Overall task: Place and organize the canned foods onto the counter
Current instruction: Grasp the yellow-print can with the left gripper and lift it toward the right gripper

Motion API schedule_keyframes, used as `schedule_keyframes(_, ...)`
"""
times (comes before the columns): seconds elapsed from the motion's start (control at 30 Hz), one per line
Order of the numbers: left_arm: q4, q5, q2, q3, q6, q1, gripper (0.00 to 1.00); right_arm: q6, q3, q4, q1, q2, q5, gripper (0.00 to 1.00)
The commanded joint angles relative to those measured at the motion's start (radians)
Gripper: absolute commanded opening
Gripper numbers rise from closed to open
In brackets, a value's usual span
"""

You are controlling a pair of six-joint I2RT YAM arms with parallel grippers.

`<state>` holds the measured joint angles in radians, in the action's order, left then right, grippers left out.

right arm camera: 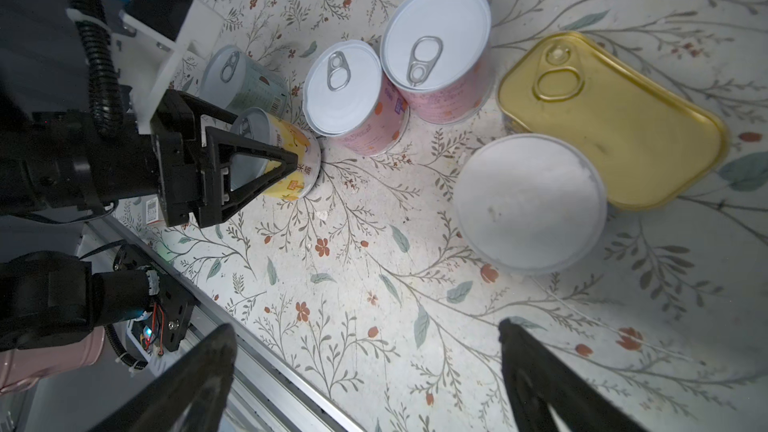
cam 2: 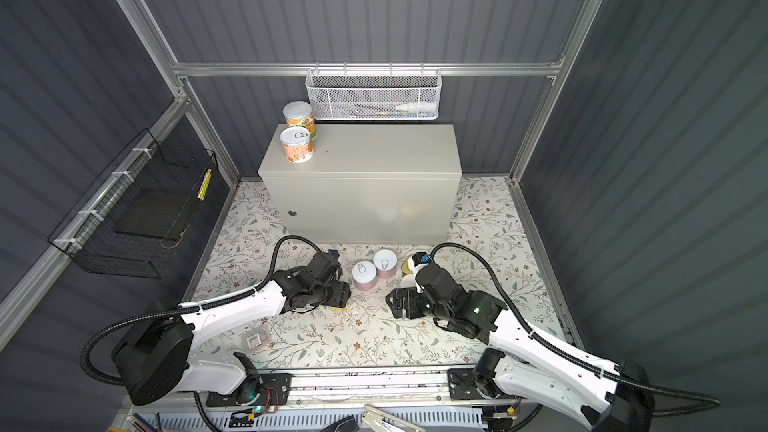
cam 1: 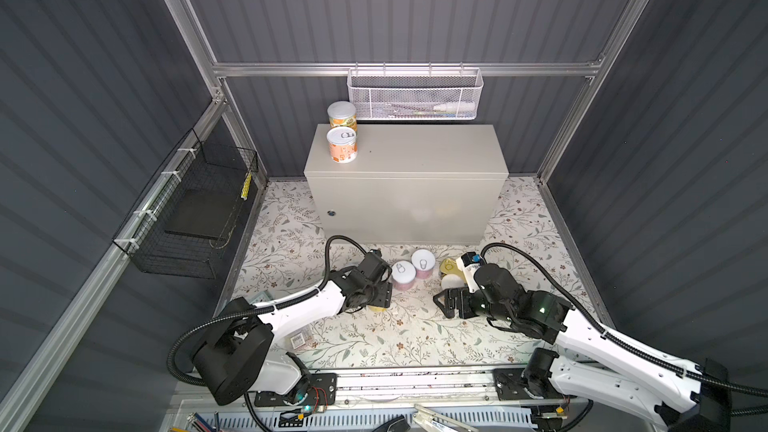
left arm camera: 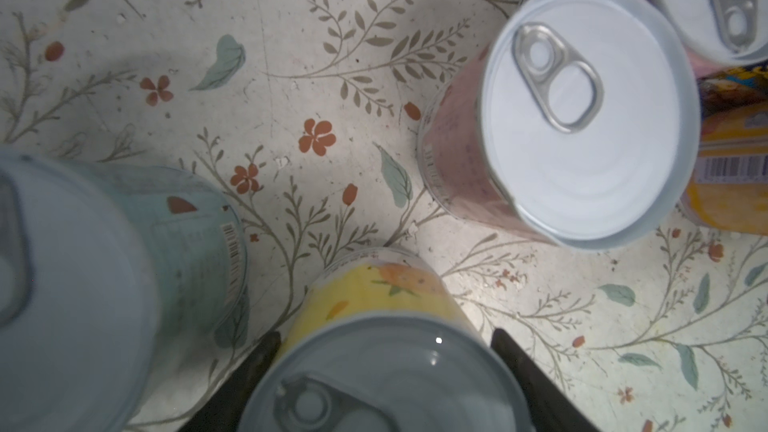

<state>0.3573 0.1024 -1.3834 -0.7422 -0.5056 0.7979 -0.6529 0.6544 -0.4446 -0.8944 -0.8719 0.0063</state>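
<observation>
Canned foods (cam 1: 403,274) mostly stand on the floral mat (cam 1: 374,338) between the left gripper (cam 1: 379,300) and the right gripper (cam 1: 440,305) in both top views; two orange cans (cam 1: 342,147) stand on the counter (cam 1: 415,151), well beyond both; in the left wrist view the left gripper's fingers (left arm camera: 266,359) clamp a yellow can (left arm camera: 365,284), a blue can (left arm camera: 124,263) just beside it, a pink can (left arm camera: 582,118) ahead; in the right wrist view the right gripper's jaws stand wide apart, a gold tin (right arm camera: 611,118) and a white-topped can (right arm camera: 528,201) ahead.

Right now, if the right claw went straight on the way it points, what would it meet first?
Probably the bare floral mat: the open right claw angles down toward it. Further along that line stands a pink can; depth is unclear.
</observation>
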Motion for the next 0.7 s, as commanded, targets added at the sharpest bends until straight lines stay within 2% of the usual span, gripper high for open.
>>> schedule_keyframes(0.0,0.045,-0.031,0.057,-0.075,-0.003,0.006,0.62,0.089,-0.022,0.091,-0.045,0.034,0.079,0.99)
schedule_keyframes(0.3,0.165,-0.134,0.147,-0.201,-0.029,0.006,0.59,0.291,-0.073,0.279,-0.163,0.084,0.157,0.99)
schedule_keyframes(0.5,0.284,-0.203,0.128,-0.326,0.001,0.006,0.57,0.359,-0.082,0.381,-0.203,0.094,0.181,0.99)
schedule_keyframes(0.67,0.271,-0.286,0.146,-0.360,-0.012,0.006,0.57,0.408,-0.057,0.391,-0.234,0.069,0.188,0.99)
